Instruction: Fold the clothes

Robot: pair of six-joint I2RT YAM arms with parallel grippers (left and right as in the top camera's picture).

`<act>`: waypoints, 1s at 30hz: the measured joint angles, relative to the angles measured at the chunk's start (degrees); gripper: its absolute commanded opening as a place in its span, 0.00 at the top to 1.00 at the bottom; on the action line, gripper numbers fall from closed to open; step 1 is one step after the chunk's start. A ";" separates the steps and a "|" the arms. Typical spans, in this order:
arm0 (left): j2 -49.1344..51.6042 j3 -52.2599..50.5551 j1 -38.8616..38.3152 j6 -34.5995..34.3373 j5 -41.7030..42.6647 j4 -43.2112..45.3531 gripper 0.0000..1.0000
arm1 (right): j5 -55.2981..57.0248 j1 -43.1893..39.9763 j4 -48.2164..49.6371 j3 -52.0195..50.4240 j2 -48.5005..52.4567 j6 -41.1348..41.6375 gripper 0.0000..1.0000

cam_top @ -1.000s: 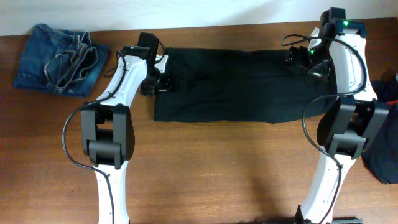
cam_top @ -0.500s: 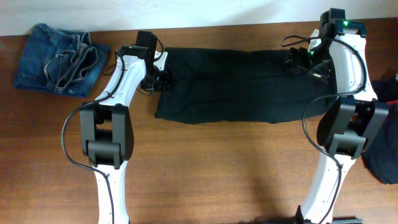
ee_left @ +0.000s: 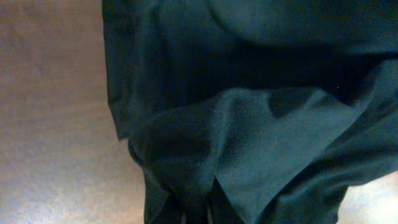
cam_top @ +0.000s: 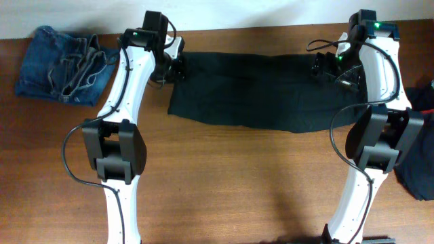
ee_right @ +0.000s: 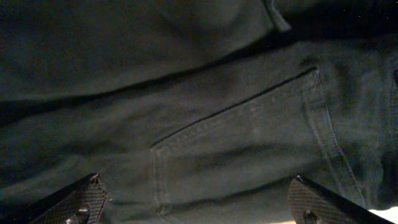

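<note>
While the left hand (cam_top: 178,69) pinches the black trousers (cam_top: 251,98), the right hand (cam_top: 317,68) — fingers (ee_right: 90,196) spread — hangs over them.

trousers (cam_top: 251,98): plain matte black; pocket stitching in the same black in the right wrist view;
jeans (cam_top: 61,64): faded blue denim; paler grey-blue at the waistband;
table (cam_top: 237,183): reddish-brown, wood grain;
arms (cam_top: 125,81): white links; black joints and cables;
wall (cam_top: 237,12): off-white;
garment at right edge (cam_top: 419,179): dark, near black
</note>
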 measured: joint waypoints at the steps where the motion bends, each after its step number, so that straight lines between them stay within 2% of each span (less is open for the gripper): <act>1: 0.00 0.04 0.00 -0.02 0.00 0.81 0.99 | 0.00 0.00 -0.13 0.00 0.00 -0.04 0.02; 5: 0.00 0.07 0.00 0.02 0.02 6.49 0.99 | 0.46 0.00 -0.28 -0.76 -0.13 -0.24 0.01; 15: 0.00 0.09 -0.33 0.02 0.37 17.07 0.98 | 0.90 0.00 4.76 -12.85 -0.52 -0.20 0.01; 21: 0.00 0.09 -0.33 0.26 0.42 22.18 0.98 | 0.90 0.00 4.74 -12.87 -0.52 0.11 0.01; 27: 0.00 0.09 -0.35 0.46 -3.23 27.04 0.97 | 0.87 0.00 4.28 -12.87 -0.52 0.28 0.01; 30: 0.00 0.09 -0.33 0.46 -4.24 27.15 0.93 | 0.87 0.00 4.31 -12.87 -0.52 1.60 0.01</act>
